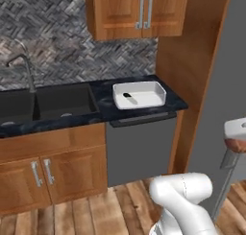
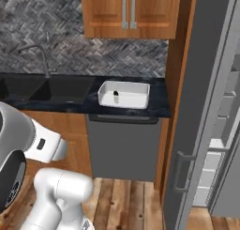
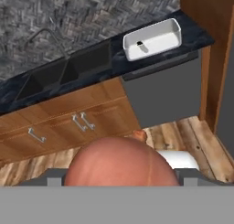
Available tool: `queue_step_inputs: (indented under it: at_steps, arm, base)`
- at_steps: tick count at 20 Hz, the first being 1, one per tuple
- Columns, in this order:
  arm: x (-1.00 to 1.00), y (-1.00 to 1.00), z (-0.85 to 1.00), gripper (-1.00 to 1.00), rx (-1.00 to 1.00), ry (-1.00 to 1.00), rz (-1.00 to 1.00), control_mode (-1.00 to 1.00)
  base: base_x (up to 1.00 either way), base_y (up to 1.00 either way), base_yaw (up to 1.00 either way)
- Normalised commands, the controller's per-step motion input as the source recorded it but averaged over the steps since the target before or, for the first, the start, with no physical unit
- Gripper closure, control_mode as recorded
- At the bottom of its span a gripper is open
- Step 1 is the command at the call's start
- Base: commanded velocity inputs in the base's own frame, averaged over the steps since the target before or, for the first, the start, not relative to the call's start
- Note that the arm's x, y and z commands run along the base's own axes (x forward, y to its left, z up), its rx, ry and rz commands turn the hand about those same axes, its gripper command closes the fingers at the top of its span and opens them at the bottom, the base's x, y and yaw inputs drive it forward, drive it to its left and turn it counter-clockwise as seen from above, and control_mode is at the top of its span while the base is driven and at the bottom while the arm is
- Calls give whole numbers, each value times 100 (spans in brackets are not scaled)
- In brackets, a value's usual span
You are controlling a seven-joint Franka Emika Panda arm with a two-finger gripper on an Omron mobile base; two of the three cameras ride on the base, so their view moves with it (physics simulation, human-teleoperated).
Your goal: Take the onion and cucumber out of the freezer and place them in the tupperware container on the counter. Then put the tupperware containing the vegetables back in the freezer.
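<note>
The gripper (image 3: 119, 184) is grasping the onion (image 3: 119, 162), jaws standing wide around it, carrying it well short of the tupperware container (image 1: 139, 95) sitting on the counter (image 1: 175, 103). A dark item, probably the cucumber (image 1: 129, 96), is already lying inside.

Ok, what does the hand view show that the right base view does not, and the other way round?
Hand view: the onion, close up at the bottom edge. Right base view: the open freezer with its grey shelves, and the bar handle on its door. Both: the tupperware container on the counter, with the cucumber inside it, and the dark sink.
</note>
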Motion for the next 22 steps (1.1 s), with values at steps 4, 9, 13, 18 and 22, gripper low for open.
queue_step_inputs:
  at_steps: [4, 9, 13, 18, 22]
  arm:
    - [0, 0, 0, 100, 0, 0, 0, 100]
    - [0, 0, 0, 100, 0, 0, 0, 100]
    - [0, 0, 0, 100, 0, 0, 0, 100]
    - [9, -2, -6, 100, -2, 0, 0, -100]
    - [53, -41, -48, 100, -9, 0, 0, -100]
  base:
    - [100, 35, -8]
    - [100, 0, -8]
    - [100, 0, -6]
    - [63, 0, -2]
    - [0, 0, 0]
